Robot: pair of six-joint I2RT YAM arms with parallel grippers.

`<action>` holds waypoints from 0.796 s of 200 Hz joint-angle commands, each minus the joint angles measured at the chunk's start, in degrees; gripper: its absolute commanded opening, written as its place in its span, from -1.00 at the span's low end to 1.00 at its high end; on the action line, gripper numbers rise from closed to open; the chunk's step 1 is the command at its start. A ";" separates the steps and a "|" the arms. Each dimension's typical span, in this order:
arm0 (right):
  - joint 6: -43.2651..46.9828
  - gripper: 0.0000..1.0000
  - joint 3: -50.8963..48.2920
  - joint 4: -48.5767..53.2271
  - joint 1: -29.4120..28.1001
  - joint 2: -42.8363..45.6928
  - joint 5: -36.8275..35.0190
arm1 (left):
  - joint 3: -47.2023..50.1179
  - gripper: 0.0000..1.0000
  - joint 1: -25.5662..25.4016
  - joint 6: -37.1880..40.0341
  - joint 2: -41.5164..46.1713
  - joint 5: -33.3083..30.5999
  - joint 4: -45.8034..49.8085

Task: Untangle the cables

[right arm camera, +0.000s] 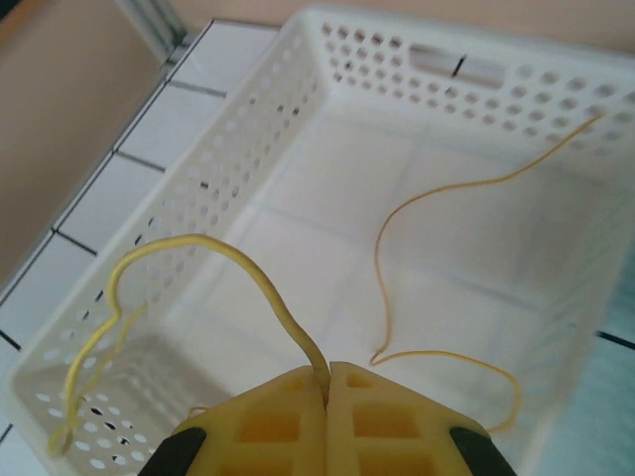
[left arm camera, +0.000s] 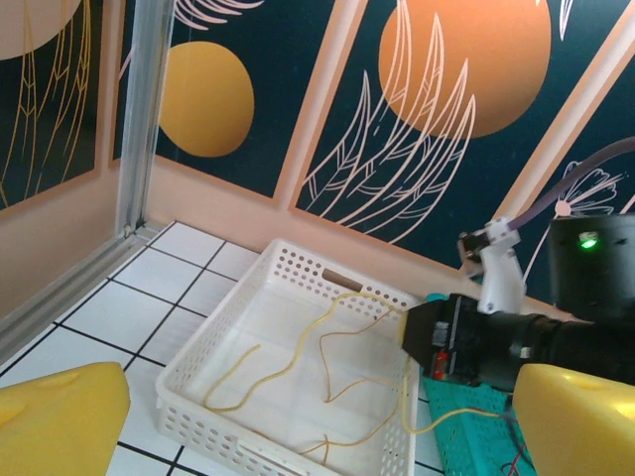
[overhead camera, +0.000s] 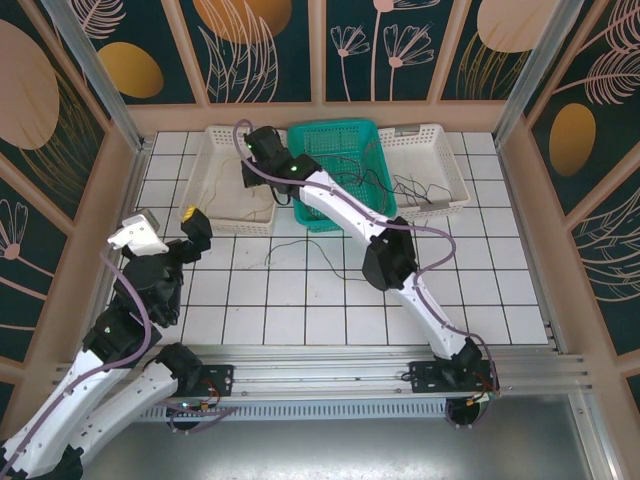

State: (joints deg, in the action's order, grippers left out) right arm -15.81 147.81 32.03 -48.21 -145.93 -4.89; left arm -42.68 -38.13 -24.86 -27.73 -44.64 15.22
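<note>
- counter (overhead camera: 330, 300): three baskets along the far edge, two white, one green basket (overhead camera: 335, 135) between them.
- right claw (right arm camera: 325, 382): over the left white basket (overhead camera: 228, 222), pinched together on one yellow cable (right arm camera: 213, 241) that arcs from the tips down into that basket.
- left claw (overhead camera: 190, 215): fingers apart, holding nothing, near the same basket's front corner.
- one black cable (overhead camera: 300, 243) lies loose on the tiles; the number of yellow strands in the basket is unclear.

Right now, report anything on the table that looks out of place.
One thin dark cable lies loose on the tiles in front of the baskets, outside any of them. A yellow cable crosses the left white basket's rim toward the green basket. Nothing looks spilled or damaged.
</note>
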 commanded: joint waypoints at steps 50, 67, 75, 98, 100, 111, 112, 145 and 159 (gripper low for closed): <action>-1.63 -1.00 1.08 -5.43 2.06 -9.81 10.29 | 0.57 0.97 0.25 1.98 -1.08 -0.55 -1.16; -1.32 -1.00 3.32 -4.07 2.24 -11.45 13.14 | 0.40 0.97 0.25 2.09 -1.83 -0.53 -0.92; -0.84 -1.00 3.70 -3.78 2.10 -11.49 14.13 | 0.31 0.97 0.29 2.00 -2.06 -0.47 -0.73; -0.12 -0.70 3.48 -4.15 1.72 -8.96 14.52 | 0.36 0.97 0.26 2.16 -2.53 -0.52 -0.72; -0.03 -0.67 3.46 -4.23 1.65 -8.63 14.48 | 0.37 0.97 0.25 2.16 -2.54 -0.53 -0.72; 0.50 -0.42 3.45 -4.50 1.55 -6.93 14.15 | 0.39 0.97 0.25 2.20 -2.76 -0.49 -0.72; 0.56 -0.39 3.41 -4.51 1.54 -6.75 14.04 | 0.31 0.97 0.25 2.19 -2.77 -0.51 -0.72; 2.85 0.13 3.69 -4.53 1.46 -0.60 11.89 | 0.27 0.97 0.32 2.42 -3.72 -0.55 -0.38; 3.91 0.33 3.75 -4.28 1.58 1.86 10.61 | 0.15 0.97 0.25 2.50 -4.10 -0.60 -0.28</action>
State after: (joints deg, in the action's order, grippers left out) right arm -14.15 149.23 28.80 -46.59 -153.82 7.46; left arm -42.50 -38.13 -23.62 -31.22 -44.62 15.22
